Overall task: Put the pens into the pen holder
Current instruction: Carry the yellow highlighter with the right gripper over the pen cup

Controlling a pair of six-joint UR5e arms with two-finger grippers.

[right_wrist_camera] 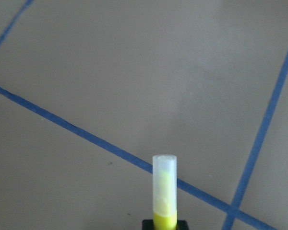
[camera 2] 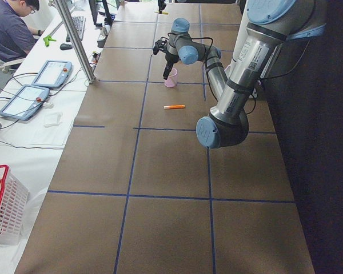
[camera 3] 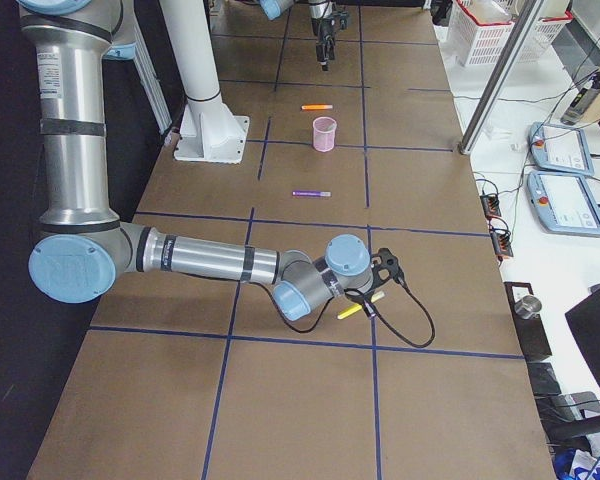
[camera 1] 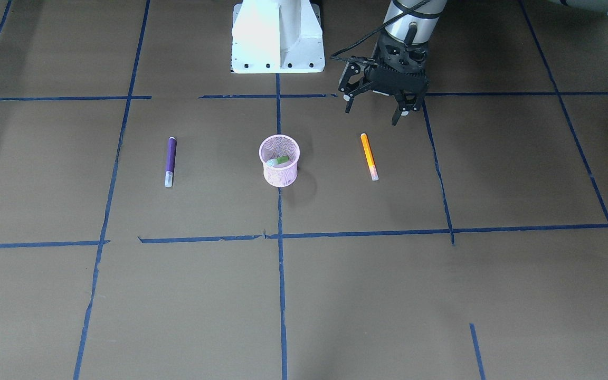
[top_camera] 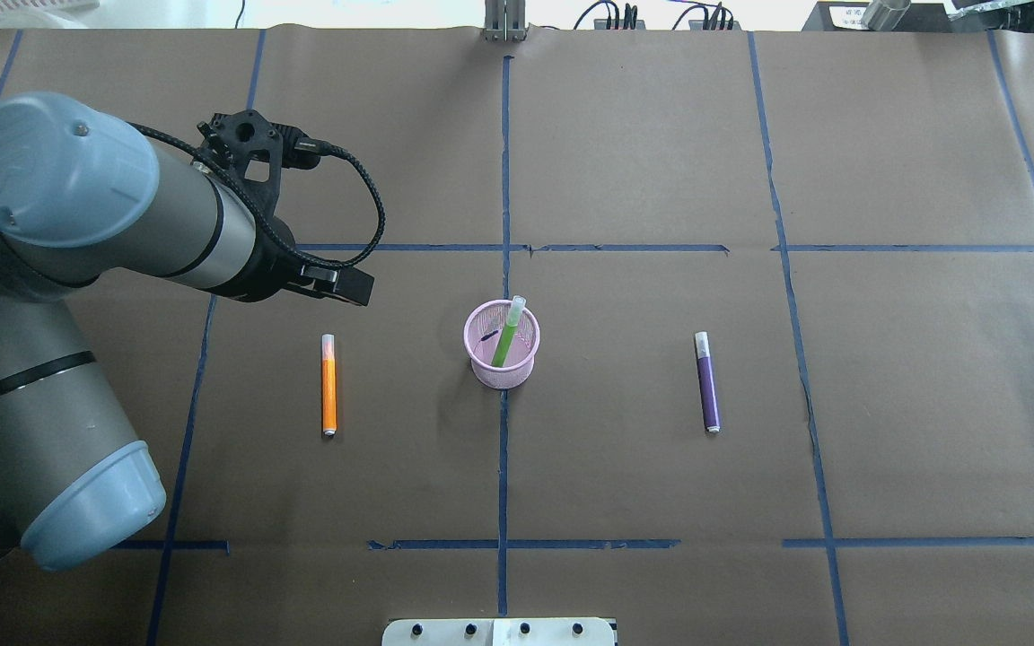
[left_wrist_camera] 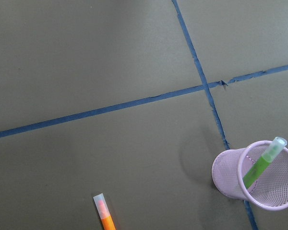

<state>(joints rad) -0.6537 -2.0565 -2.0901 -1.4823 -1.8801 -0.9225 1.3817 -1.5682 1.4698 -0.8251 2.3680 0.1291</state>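
Overhead exterior is showing the left gripper [camera 1: 371, 113] hovering open, empty, above the orange pen [top_camera: 329, 384], pen holder [top_camera: 479, 363] to its right. Seemingly light, stiff and slick, the orange pen is inviting a mid-barrel pinch; the right gripper [camera 3: 370, 302] is clamping a yellow pen [right_wrist_camera: 164, 191].

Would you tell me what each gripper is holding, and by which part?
Right gripper holds a yellow pen by its barrel, just below the cap; left gripper is open, empty.

Brown counter [top_camera: 625, 135] gridded with blue tape [top_camera: 505, 179] carries an orange pen [top_camera: 329, 395], a purple pen [top_camera: 707, 386] and a pink mesh cup [top_camera: 519, 371].
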